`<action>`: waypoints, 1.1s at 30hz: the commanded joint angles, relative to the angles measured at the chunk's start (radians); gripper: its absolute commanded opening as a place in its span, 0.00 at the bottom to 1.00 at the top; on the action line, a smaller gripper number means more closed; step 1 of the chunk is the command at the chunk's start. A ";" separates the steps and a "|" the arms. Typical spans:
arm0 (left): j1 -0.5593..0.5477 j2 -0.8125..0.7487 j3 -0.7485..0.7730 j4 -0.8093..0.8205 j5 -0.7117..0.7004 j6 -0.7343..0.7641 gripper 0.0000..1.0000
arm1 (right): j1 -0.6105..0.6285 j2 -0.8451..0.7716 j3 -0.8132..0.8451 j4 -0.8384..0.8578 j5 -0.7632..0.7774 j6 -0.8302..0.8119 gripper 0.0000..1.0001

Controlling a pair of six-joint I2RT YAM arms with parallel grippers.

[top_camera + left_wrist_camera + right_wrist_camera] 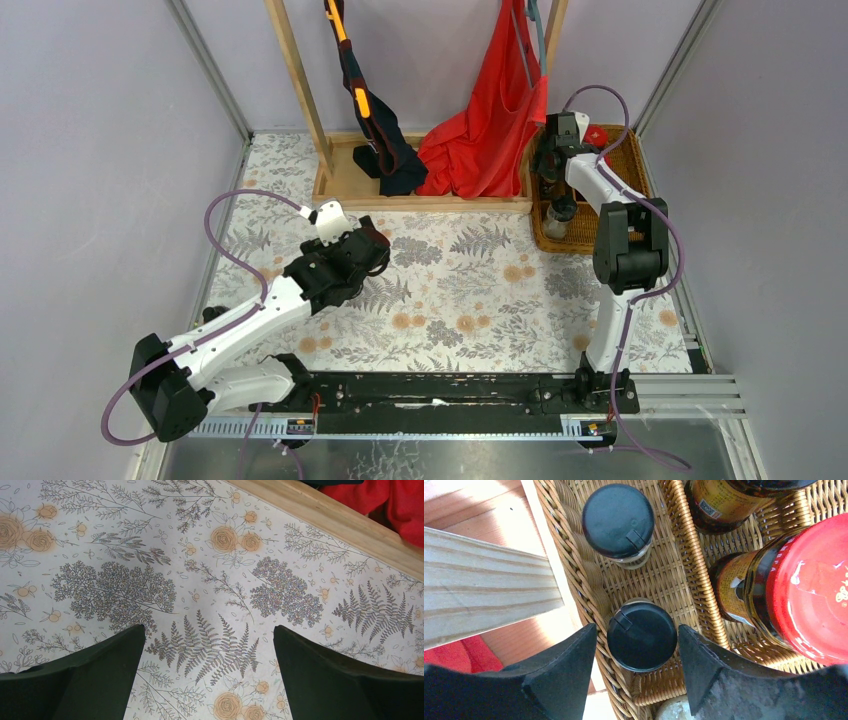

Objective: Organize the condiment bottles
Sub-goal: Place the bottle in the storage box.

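Looking down the right wrist view, we find the right claw (636,628) poised over the left compartment of a wicker basket (574,560). Its fingers (559,680) sit either side of a pale black-capped bottle (642,642).

Jaws part-open. A sliver of wicker shows between the rack-side finger and the cap, and the other finger sits right at the cap's edge. We read it as loose about the cap, not clamped. The bottle stands upright on the basket floor, hard against the outer wall.

A second black-capped bottle (618,520), with the same flip-top cap and pale body, stands upright higher up in that same compartment, apart from the first.

Across the woven divider (689,565) stands a red-lidded jar (811,585) of dark glass with a yellow label. White characters on the lid are cut off by the frame edge and not readable. Above it is a dark bottle (724,505) with a gold label and a small square code patch, the print too fine to read. We cannot make out a brand on any of them.

The basket sits at the table's far right corner, just beside the wooden rack (430,198) hung with red cloth (485,130).

The left claw (209,630) hangs wide open over the floral table (115,585), nothing between its fingers, well apart from the basket.
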 commanded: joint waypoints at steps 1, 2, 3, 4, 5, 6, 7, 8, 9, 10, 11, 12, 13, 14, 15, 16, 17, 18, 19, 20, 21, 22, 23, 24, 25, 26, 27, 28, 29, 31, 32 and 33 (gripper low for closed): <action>0.009 -0.010 -0.004 0.041 -0.003 0.014 0.99 | -0.001 -0.053 0.028 -0.005 -0.004 0.007 0.69; 0.009 -0.009 -0.004 0.041 -0.003 0.013 0.99 | -0.001 -0.059 0.024 -0.005 -0.005 0.007 0.69; 0.009 -0.008 -0.003 0.041 -0.002 0.013 0.99 | -0.001 -0.065 0.023 -0.006 -0.003 0.008 0.70; 0.009 -0.007 -0.003 0.041 0.000 0.013 0.99 | -0.001 -0.070 0.023 -0.006 -0.003 0.005 0.71; 0.008 -0.006 -0.003 0.041 -0.001 0.013 0.99 | -0.001 -0.075 0.022 -0.006 -0.005 0.004 0.72; 0.008 -0.006 -0.002 0.041 -0.002 0.013 0.99 | -0.002 -0.080 0.023 -0.007 -0.003 0.003 0.72; 0.009 -0.007 0.000 0.041 -0.001 0.013 0.99 | -0.001 -0.086 0.020 -0.008 -0.001 0.001 0.72; 0.009 -0.006 0.001 0.042 -0.001 0.014 0.99 | -0.001 -0.094 0.020 -0.007 0.001 0.002 0.72; 0.009 -0.006 0.001 0.042 0.000 0.015 0.99 | -0.001 -0.101 0.022 -0.006 0.000 0.003 0.73; 0.009 -0.006 0.003 0.042 0.000 0.017 0.99 | -0.001 -0.106 0.022 -0.008 0.001 0.003 0.73; 0.009 -0.008 0.005 0.041 0.001 0.020 0.99 | -0.001 -0.113 0.025 -0.012 0.000 0.003 0.73; 0.010 -0.006 0.007 0.040 0.001 0.022 0.99 | -0.001 -0.121 0.026 -0.013 0.001 0.004 0.73; 0.009 -0.008 0.008 0.040 0.000 0.023 0.99 | -0.001 -0.128 0.028 -0.015 0.002 0.004 0.73; 0.009 -0.009 0.009 0.039 0.001 0.024 0.99 | -0.001 -0.140 0.029 -0.015 0.004 0.004 0.74; 0.008 -0.010 0.009 0.036 0.000 0.024 0.99 | -0.001 -0.150 0.028 -0.016 0.006 0.005 0.74; 0.009 -0.011 0.009 0.035 -0.001 0.024 1.00 | 0.000 -0.159 0.028 -0.016 0.008 0.006 0.75; 0.009 -0.015 0.009 0.034 -0.004 0.024 1.00 | -0.001 -0.169 0.027 -0.016 0.010 0.006 0.75; 0.009 -0.017 0.009 0.032 -0.005 0.025 1.00 | -0.001 -0.179 0.026 -0.017 0.018 0.009 0.76; 0.009 -0.018 0.009 0.032 -0.007 0.025 1.00 | -0.001 -0.192 0.024 -0.020 0.023 0.009 0.77; 0.008 -0.020 0.008 0.029 -0.007 0.024 1.00 | -0.001 -0.205 0.022 -0.023 0.023 0.012 0.78; 0.009 -0.023 0.006 0.028 -0.009 0.022 1.00 | -0.001 -0.222 0.018 -0.023 0.023 0.015 0.78; 0.008 -0.026 0.002 0.029 -0.010 0.019 1.00 | 0.000 -0.242 0.009 -0.022 0.023 0.020 0.79; 0.009 -0.025 0.002 0.029 -0.009 0.018 1.00 | 0.002 -0.262 -0.006 -0.021 0.018 0.025 0.79; 0.009 -0.027 0.002 0.030 -0.008 0.017 1.00 | 0.004 -0.285 -0.020 -0.018 0.015 0.030 0.79; 0.008 -0.025 0.003 0.028 -0.008 0.019 1.00 | 0.008 -0.308 -0.032 -0.017 0.014 0.034 0.79; 0.009 -0.026 0.003 0.028 -0.008 0.018 1.00 | 0.014 -0.331 -0.044 -0.017 0.014 0.039 0.80; 0.009 -0.028 0.003 0.029 -0.008 0.017 1.00 | 0.019 -0.354 -0.063 -0.012 0.006 0.043 0.80; 0.009 -0.028 0.003 0.029 -0.007 0.017 1.00 | 0.026 -0.387 -0.086 -0.001 -0.002 0.046 0.81; 0.009 -0.026 0.003 0.028 -0.007 0.017 1.00 | 0.033 -0.420 -0.110 0.008 -0.006 0.050 0.82; 0.009 -0.026 0.003 0.028 -0.008 0.018 1.00 | 0.060 -0.473 -0.153 0.021 -0.007 0.050 0.84; 0.009 -0.026 0.004 0.026 -0.010 0.017 1.00 | 0.074 -0.507 -0.170 0.027 -0.005 0.049 0.84; 0.008 -0.025 0.007 0.022 -0.015 0.017 1.00 | 0.091 -0.530 -0.191 0.031 -0.005 0.043 0.85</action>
